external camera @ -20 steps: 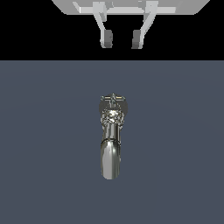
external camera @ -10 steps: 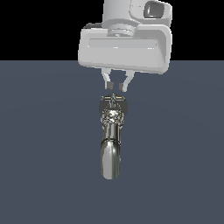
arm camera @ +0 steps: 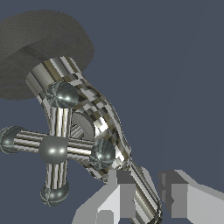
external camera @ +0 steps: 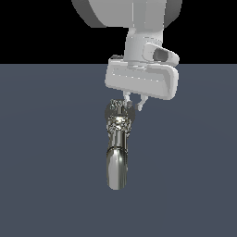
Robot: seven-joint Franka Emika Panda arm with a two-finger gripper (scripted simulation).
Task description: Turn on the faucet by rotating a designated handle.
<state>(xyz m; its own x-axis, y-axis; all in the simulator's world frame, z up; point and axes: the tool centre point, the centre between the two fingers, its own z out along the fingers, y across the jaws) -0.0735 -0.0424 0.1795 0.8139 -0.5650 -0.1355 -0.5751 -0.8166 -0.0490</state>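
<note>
A chrome faucet [external camera: 117, 157] stands on the dark floor, its spout pointing toward the exterior view's front. In the wrist view it shows a cross handle [arm camera: 53, 149] with four ball ends, a curved body [arm camera: 94, 109] and a dark round base [arm camera: 39, 43]. My gripper [external camera: 133, 102] hangs just above the faucet's top, toward the exterior view's right. In the wrist view the gripper [arm camera: 148, 199] is open, and nothing lies between the fingers; a chrome part of the faucet is only seen beyond the gap. The cross handle is beside the fingers, not between them.
The flat dark grey floor [external camera: 51, 176] surrounds the faucet on all sides. The arm's white hand [external camera: 141, 78] and wrist hide the area right behind the faucet's top.
The gripper has come down from the top of the exterior view to just above the faucet's top. Its fingers stand closer together than a second ago.
</note>
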